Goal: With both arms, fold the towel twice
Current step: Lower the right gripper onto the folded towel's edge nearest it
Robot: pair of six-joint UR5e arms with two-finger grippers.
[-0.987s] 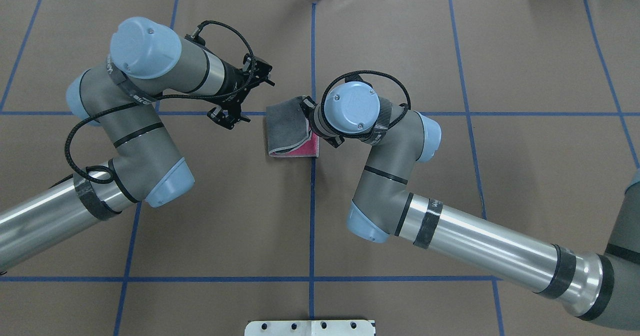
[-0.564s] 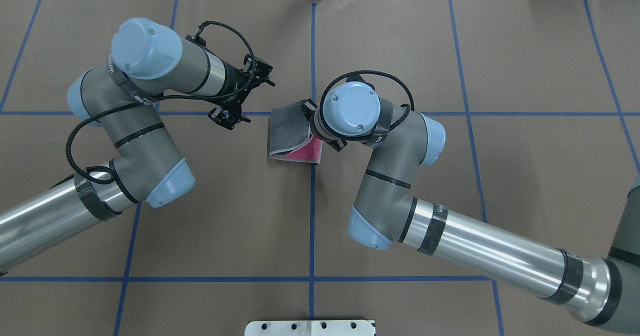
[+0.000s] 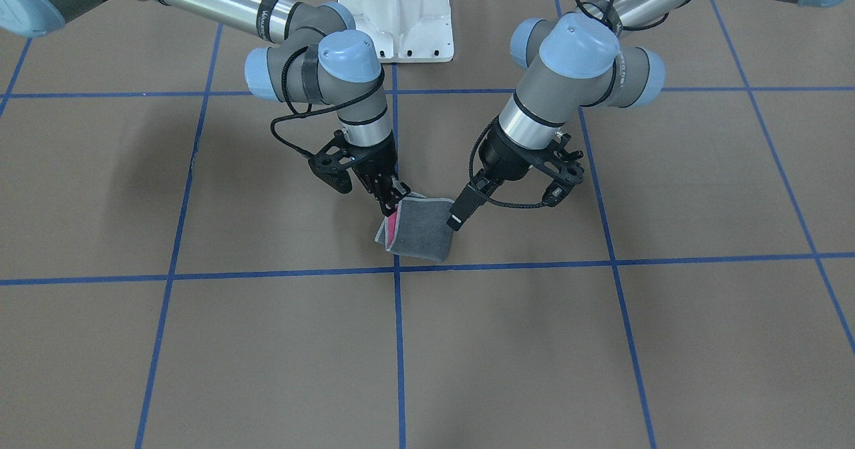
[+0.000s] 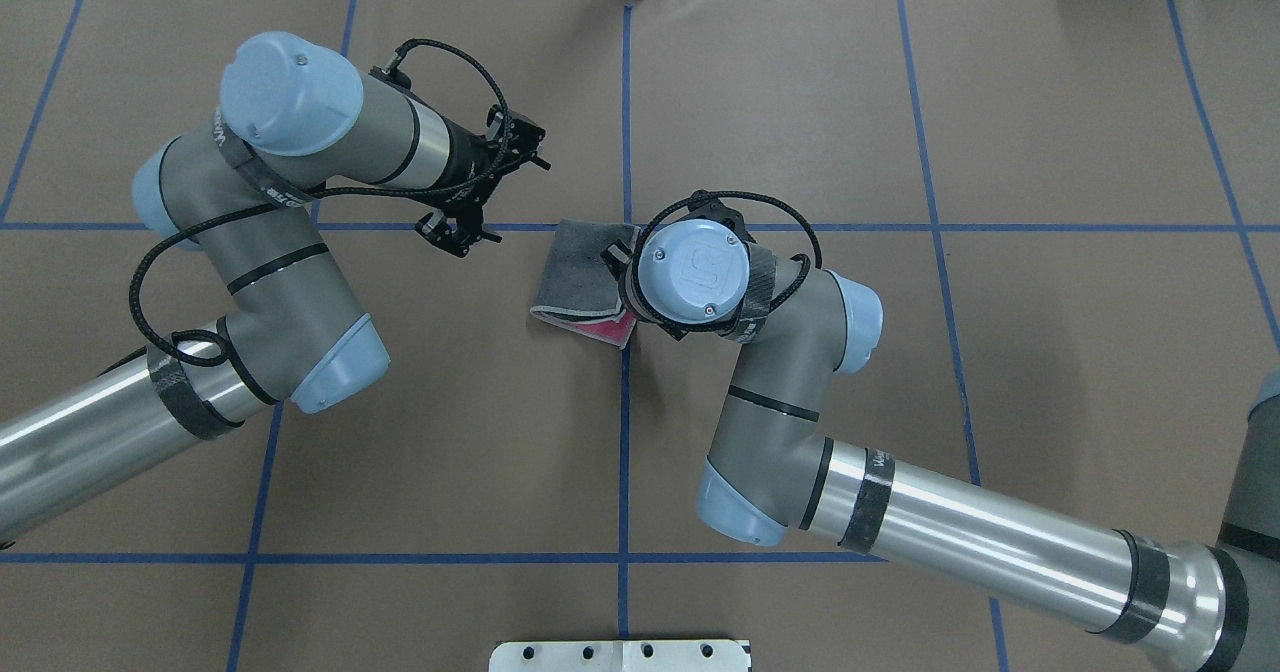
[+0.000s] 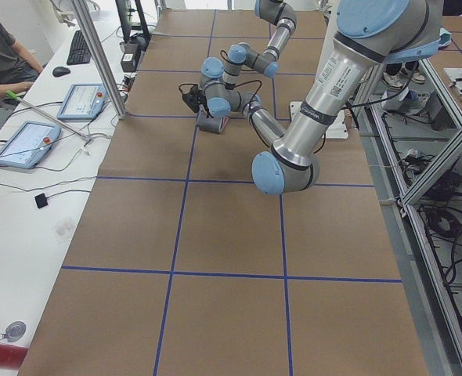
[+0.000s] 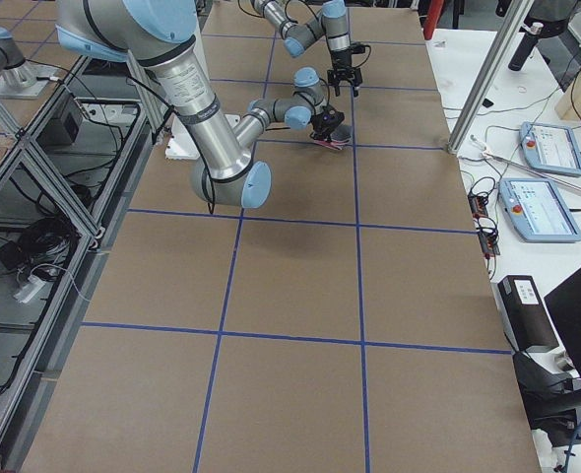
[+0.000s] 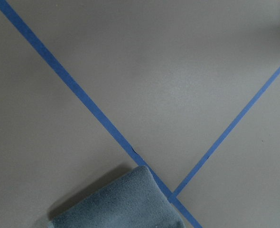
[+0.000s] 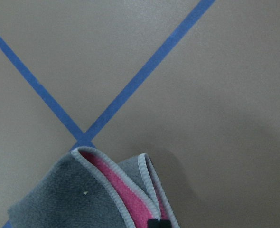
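Observation:
The towel lies folded near the table's middle, grey face up, with pink showing at its open edge. My right gripper is shut on the towel's stitched edge at the pink side. Its fingertip shows on the pink layer, and in the overhead view the gripper is hidden under its wrist. My left gripper hangs open and empty just beside the towel's opposite side, not touching it. The towel's grey folded corner shows at the bottom of the left wrist view.
Brown paper with blue tape lines covers the table. The white pedestal stands at the robot's side. A side table with tablets and a seated person lies beyond the far edge.
My right wrist has moved toward the robot's side, still holding the towel's edge. The grey flap now covers more of the pink. The left arm has barely moved.

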